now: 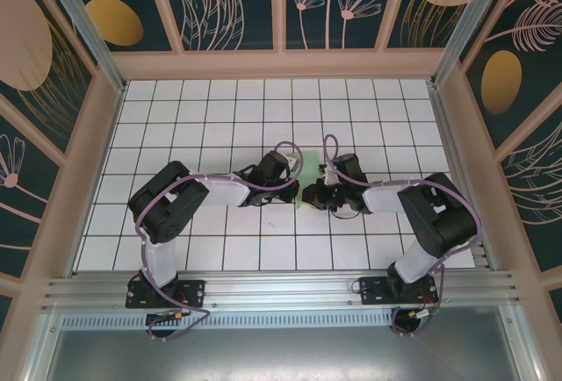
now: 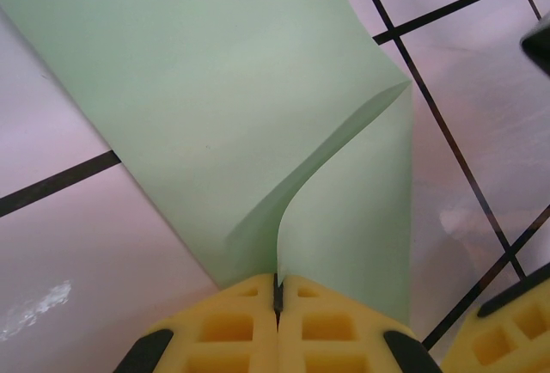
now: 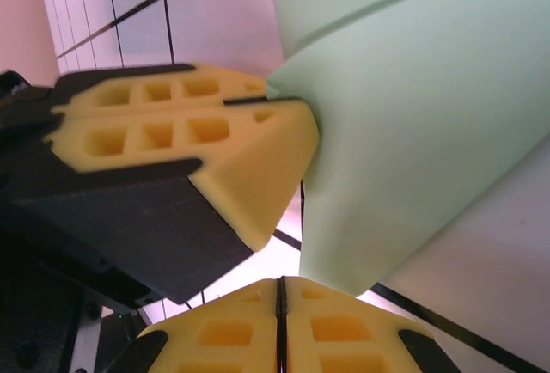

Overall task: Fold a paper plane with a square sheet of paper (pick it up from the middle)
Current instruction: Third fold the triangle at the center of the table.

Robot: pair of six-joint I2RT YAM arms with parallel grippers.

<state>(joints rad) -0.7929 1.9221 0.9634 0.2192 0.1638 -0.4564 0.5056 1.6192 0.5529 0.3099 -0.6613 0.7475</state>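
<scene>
The square sheet of paper point(image 2: 215, 89) is pale green and lies partly folded on the white grid table at the centre point(image 1: 309, 164). One flap curls up from it. My left gripper point(image 2: 278, 280) is shut on the near edge of that raised flap, the paper running into the seam between its yellow fingers. In the right wrist view the left gripper point(image 3: 284, 100) pinches a corner of the sheet point(image 3: 412, 132). My right gripper point(image 3: 281, 283) is shut with nothing in its seam; the sheet's lower corner rests just beyond its right finger. A paper plane is out of view.
The two grippers meet tip to tip at mid-table point(image 1: 306, 190), and a yellow finger point(image 2: 507, 339) of the right one sits close beside the left one. The white grid table point(image 1: 176, 109) is fenced by dark patterned walls in pink frames, with an aluminium rail at the near edge point(image 1: 281, 289).
</scene>
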